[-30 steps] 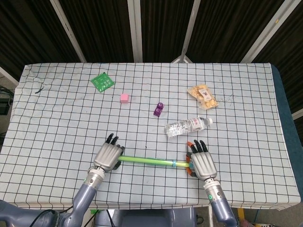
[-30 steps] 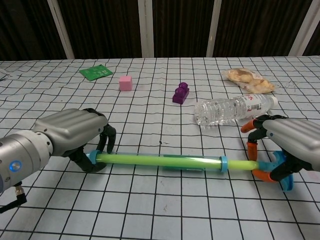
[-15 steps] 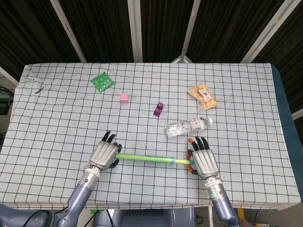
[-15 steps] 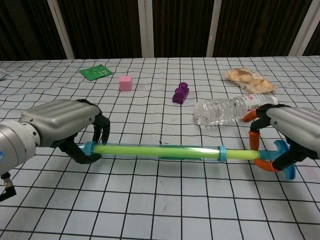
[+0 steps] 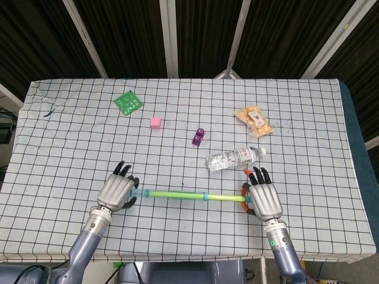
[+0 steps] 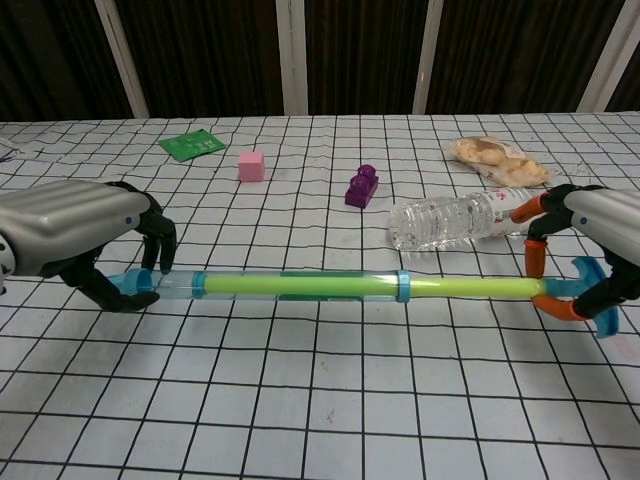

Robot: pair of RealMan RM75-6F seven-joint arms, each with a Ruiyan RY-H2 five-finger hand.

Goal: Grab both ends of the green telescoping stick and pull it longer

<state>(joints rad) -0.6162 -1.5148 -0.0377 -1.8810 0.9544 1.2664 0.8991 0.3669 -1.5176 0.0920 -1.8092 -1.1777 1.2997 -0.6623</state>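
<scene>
The green telescoping stick [image 5: 177,194] [image 6: 300,285] lies stretched out left to right above the near part of the table, with blue collars along it. My left hand [image 5: 117,192] [image 6: 75,232] grips its left blue end, fingers curled round it. My right hand [image 5: 265,199] [image 6: 600,240] holds the right end with its blue handle. The thin inner rod [image 6: 470,288] shows between the middle blue collar [image 6: 402,286] and my right hand.
A clear water bottle [image 5: 235,157] [image 6: 462,217] lies just behind the stick's right half. Further back are a purple block [image 5: 198,137], a pink cube [image 5: 156,122], a green packet [image 5: 128,102] and a snack bag [image 5: 253,120]. The table's near edge [image 5: 177,258] runs close below my hands.
Both hands have moved apart, left hand leftward and right hand rightward, and the stick has grown clearly longer. The middle blue collar now sits further from my right hand.
</scene>
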